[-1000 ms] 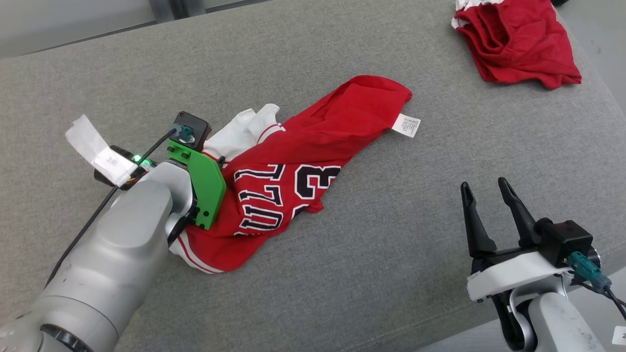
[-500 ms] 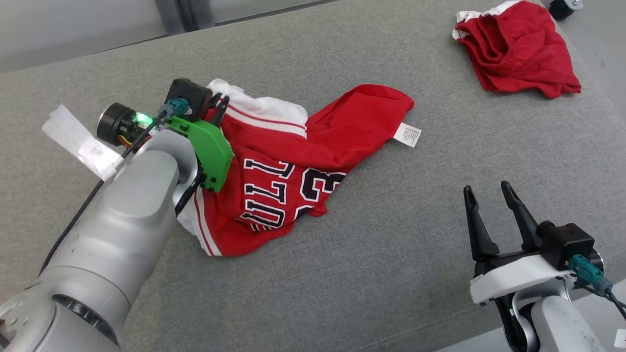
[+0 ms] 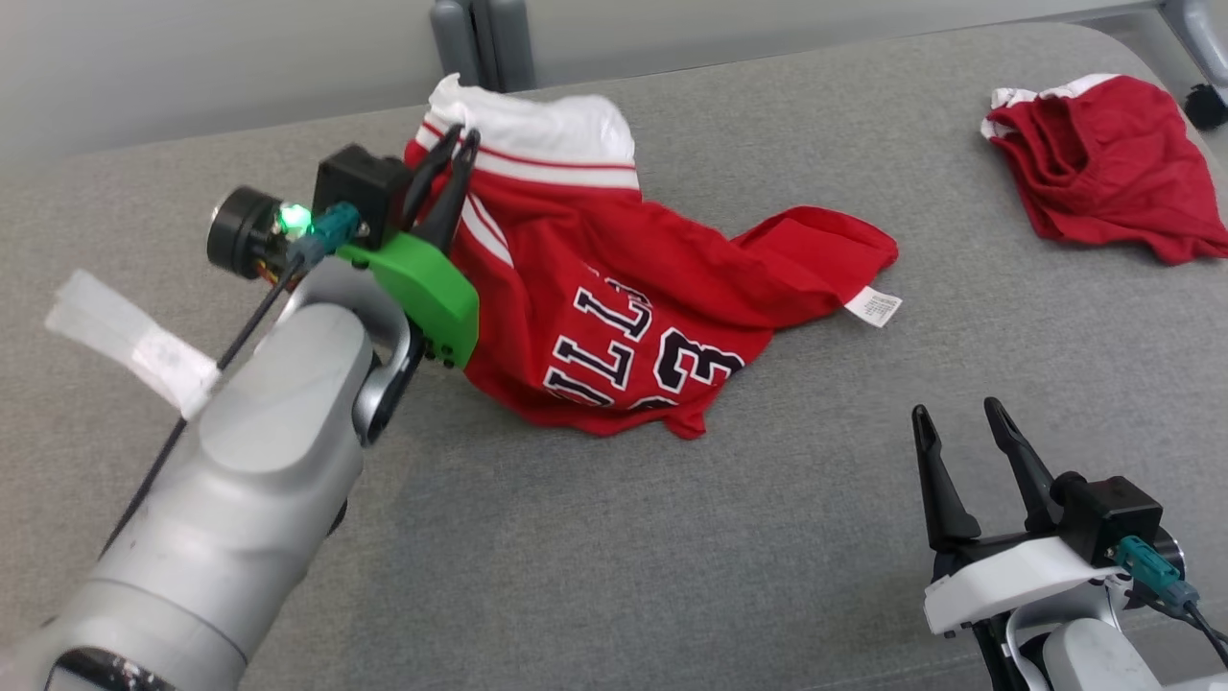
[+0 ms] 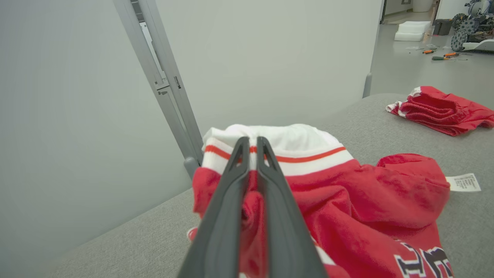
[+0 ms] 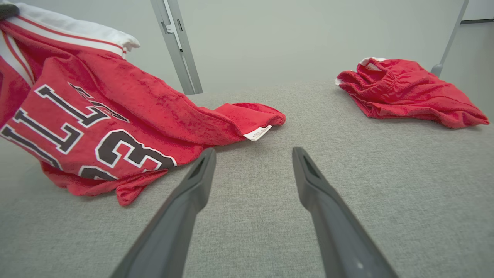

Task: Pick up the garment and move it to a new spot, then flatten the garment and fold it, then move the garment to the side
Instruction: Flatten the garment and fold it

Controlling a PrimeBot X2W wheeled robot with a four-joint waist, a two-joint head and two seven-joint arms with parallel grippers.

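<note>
Left gripper (image 3: 460,138): fingers pressed together, pinching the garment (image 3: 614,317) at its upper edge, just below the white band (image 3: 547,134). In the left wrist view a red fold is squeezed btwn the two fingers, and the band w/ its thin red stripe runs across behind the tips.

Garment: red jersey, black lettering and numerals outlined in white. Held end is up off the grey padded surface (image 3: 672,547). Cloth hangs from the pinch point and drapes down and to the right of the gripper in the head view. Lower hem and a crumpled fold rest on the surface below and right of the green bracket (image 3: 422,288) on the left wrist. A red tail trails further right and lies flat on the surface, w/ a white care label (image 3: 873,305) at its tip.

Right gripper (image 3: 957,411): fingers spread wide, nothing btwn them, low at the near right of the head view, well apart from the garment. In the right wrist view the jersey sits ahead and to the left of the fingers, w/ the label end closest; no contact.

Second red cloth (image 3: 1103,182): bunched at the far right corner of the surface, well apart from the jersey and both grippers.

Bkgd: grey post (image 4: 162,85) against a pale wall behind the held edge.
</note>
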